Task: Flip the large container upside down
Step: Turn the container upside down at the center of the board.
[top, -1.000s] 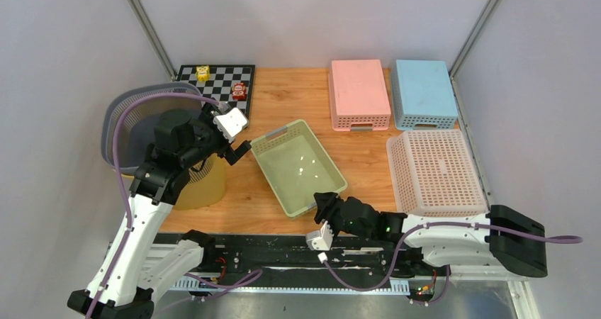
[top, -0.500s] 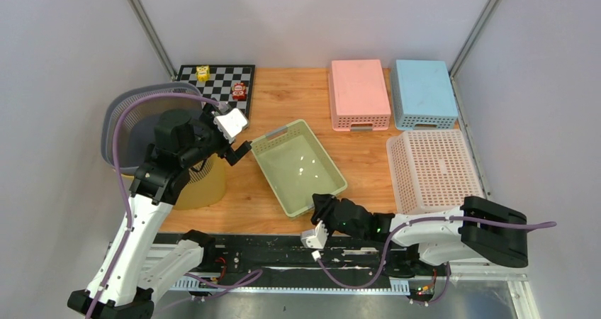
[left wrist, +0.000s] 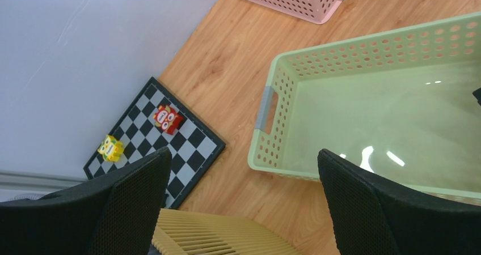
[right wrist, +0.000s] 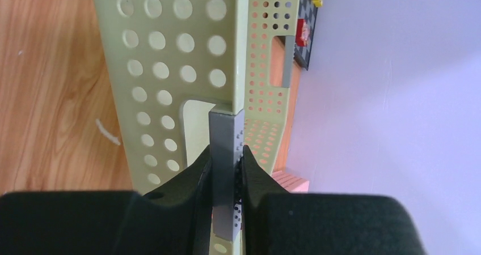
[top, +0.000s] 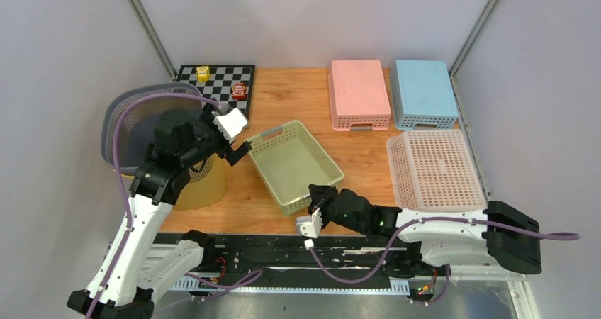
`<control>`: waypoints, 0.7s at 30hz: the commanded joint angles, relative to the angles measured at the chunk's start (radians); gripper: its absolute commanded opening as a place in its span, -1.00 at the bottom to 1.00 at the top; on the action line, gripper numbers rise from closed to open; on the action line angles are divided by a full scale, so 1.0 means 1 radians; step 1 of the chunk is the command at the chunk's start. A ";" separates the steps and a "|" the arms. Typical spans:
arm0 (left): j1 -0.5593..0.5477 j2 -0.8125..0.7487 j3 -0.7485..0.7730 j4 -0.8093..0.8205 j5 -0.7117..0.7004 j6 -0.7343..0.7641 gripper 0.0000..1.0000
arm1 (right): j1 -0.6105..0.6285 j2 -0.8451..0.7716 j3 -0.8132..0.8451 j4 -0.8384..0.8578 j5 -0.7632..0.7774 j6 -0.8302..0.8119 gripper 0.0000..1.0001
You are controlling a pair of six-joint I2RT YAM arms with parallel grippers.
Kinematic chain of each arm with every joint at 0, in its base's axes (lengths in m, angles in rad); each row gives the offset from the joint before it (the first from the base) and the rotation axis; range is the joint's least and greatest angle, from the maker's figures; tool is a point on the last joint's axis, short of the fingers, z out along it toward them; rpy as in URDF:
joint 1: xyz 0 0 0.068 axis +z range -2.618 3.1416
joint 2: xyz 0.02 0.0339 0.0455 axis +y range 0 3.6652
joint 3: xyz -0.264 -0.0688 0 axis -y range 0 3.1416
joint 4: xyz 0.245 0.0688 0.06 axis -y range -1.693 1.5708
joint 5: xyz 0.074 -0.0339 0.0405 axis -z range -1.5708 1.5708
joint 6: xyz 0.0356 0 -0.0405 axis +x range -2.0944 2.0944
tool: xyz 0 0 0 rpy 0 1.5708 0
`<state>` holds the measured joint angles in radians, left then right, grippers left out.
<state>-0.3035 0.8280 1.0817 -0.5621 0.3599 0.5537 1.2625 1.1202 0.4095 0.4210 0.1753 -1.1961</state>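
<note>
The large container [top: 294,164] is a pale green perforated basket with grey handles, mid-table, open side up and tilted with its near end raised. My right gripper [top: 317,198] is shut on the grey handle [right wrist: 226,147] of that near end; in the right wrist view the fingers [right wrist: 195,175] pinch the handle from both sides below the green wall [right wrist: 170,56]. My left gripper [top: 237,140] hovers open just left of the basket's far-left corner. In the left wrist view its jaws [left wrist: 243,158] stand wide apart above bare wood, the basket [left wrist: 368,113] to the right.
A chessboard [top: 220,81] with a yellow and a red toy lies at the back left. A pink bin [top: 359,92], a blue bin [top: 424,92] and a pale pink basket [top: 434,170] sit upside down on the right. A yellow slatted bin [top: 205,184] stands under the left arm.
The right gripper has closed on the basket's near handle and lifted that end, tilting the basket. The right arm shifted slightly left. The left arm has not moved.
</note>
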 commanded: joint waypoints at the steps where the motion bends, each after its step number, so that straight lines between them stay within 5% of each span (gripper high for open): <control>1: 0.007 -0.012 0.011 0.002 0.021 0.002 1.00 | -0.019 -0.075 0.110 -0.137 -0.017 0.118 -0.95; 21: 0.007 0.036 0.190 -0.072 0.046 0.003 1.00 | -0.267 -0.131 0.423 -0.561 -0.400 0.511 -0.95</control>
<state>-0.3031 0.8516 1.2236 -0.6083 0.3950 0.5537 1.0580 1.0103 0.7460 -0.0387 -0.0761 -0.8162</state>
